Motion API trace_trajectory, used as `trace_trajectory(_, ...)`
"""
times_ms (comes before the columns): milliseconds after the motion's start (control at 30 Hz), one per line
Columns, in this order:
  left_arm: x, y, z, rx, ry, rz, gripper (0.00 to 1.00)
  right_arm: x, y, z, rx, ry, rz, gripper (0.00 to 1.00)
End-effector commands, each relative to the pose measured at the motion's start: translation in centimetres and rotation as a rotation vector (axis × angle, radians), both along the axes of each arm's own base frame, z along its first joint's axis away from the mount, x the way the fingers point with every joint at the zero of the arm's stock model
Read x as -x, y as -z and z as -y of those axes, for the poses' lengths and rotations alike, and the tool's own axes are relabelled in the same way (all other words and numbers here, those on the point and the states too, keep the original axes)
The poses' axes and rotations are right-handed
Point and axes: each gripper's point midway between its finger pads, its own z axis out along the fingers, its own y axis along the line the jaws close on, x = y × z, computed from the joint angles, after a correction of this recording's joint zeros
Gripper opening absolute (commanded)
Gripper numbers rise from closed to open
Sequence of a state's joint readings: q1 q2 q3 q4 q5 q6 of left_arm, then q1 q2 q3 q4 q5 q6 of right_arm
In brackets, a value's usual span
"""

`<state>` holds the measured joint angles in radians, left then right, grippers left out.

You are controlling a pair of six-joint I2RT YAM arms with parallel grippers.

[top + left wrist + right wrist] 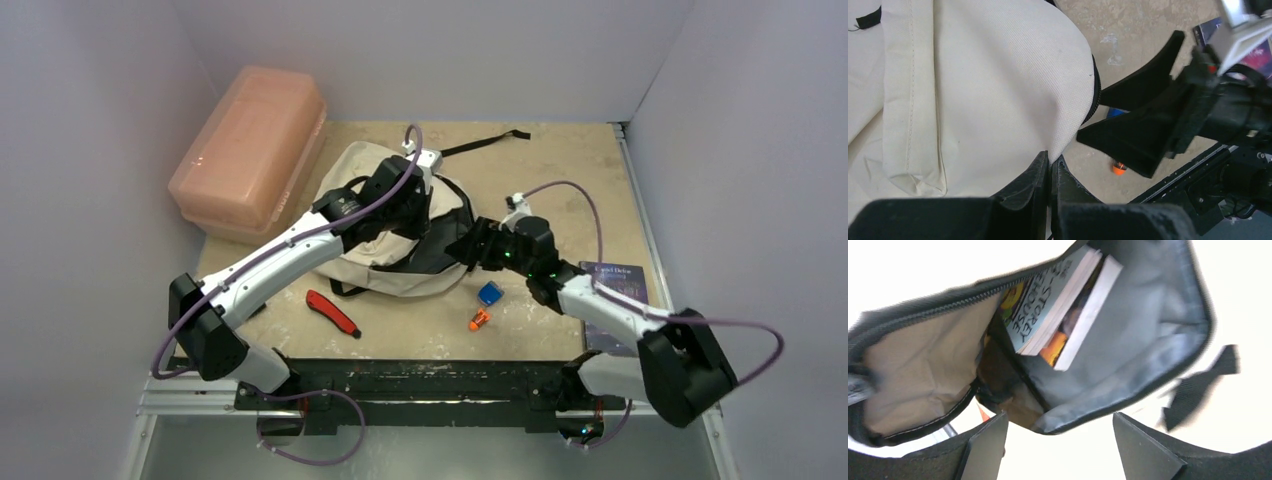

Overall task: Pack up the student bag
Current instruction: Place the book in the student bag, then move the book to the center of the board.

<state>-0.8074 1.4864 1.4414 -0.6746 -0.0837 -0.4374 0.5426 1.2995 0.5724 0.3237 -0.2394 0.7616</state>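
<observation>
The beige student bag (372,262) lies in the middle of the table with its mouth facing right. My left gripper (418,222) is shut on the cream fabric at the edge of that mouth (1050,159) and holds it up. In the right wrist view the bag (1148,340) is open, showing a grey lining and two books (1058,305) inside. My right gripper (1060,432) is open and empty just in front of the mouth. It also shows in the top view (464,248) and in the left wrist view (1143,125).
A red utility knife (332,312), a small blue item (489,293) and a small orange item (479,320) lie on the table in front of the bag. A dark book (612,290) lies under my right arm. A pink plastic box (250,150) stands at the back left. A black strap (490,142) trails at the back.
</observation>
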Motion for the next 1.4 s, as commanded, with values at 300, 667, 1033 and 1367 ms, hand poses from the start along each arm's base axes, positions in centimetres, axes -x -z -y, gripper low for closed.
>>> trace_trajectory(300,2.4,2.1,3.1,0.085,0.144,-0.148,0.54,-0.1,2.3,22.4,0.35,0.754,-0.192,0.99)
trace_trajectory(667,5.9,-0.2,1.4,0.159,0.23,-0.119,0.7,3.8,4.4,37.8,0.25,1.426,-0.454,0.99)
trace_trajectory(1033,9.8,0.0,2.1,0.256,0.384,-0.21,0.73,14.9,7.0,45.3,0.173,1.935,-0.577,0.99)
trace_trajectory(1367,11.3,0.0,2.0,0.288,0.427,-0.23,0.74,18.4,8.3,46.3,0.075,2.067,-0.671,0.98)
